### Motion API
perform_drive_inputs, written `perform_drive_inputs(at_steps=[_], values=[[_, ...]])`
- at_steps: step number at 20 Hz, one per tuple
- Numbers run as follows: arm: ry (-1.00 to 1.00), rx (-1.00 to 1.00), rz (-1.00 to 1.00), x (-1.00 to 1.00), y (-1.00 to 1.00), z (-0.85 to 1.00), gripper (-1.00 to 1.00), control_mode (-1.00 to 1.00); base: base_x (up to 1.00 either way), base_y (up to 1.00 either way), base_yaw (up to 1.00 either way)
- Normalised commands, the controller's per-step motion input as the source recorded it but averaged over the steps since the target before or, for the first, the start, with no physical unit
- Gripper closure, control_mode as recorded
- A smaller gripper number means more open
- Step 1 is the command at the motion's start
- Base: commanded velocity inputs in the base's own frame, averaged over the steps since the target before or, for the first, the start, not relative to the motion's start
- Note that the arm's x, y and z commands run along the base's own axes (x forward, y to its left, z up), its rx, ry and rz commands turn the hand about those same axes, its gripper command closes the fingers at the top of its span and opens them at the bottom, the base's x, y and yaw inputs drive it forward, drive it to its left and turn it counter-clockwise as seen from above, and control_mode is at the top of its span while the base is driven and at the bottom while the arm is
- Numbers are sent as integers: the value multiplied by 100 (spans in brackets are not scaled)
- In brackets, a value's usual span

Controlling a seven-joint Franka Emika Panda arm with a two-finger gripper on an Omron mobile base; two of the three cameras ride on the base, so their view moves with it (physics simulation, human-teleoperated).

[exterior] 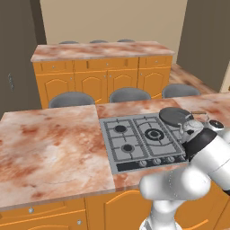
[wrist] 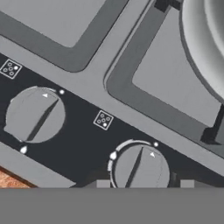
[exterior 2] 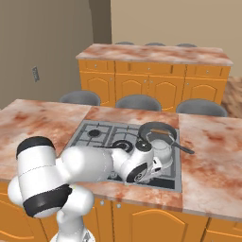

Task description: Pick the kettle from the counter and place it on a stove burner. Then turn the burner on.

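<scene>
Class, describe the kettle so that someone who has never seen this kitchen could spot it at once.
Find the grey cooktop set into the near marbled counter. On its right-hand burners, nearer the front, sits the kettle: small, squat, shiny silver. The pan just behind it is flat and dark.

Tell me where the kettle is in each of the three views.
Left base view: kettle at the right, beside the arm, in front of the pan.
Right base view: centre right, on the cooktop.
Hand view: top right corner, a pale curved edge.
Shared landmark: the grey cooktop.
</scene>
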Motion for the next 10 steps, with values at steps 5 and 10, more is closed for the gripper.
perform_drive_inputs(at_steps=[5, 10], values=[[6, 0, 57, -66, 0, -42, 100, -100, 0, 0, 0], [12, 0, 57, -42, 0, -55, 100, -100, 0, 0, 0]])
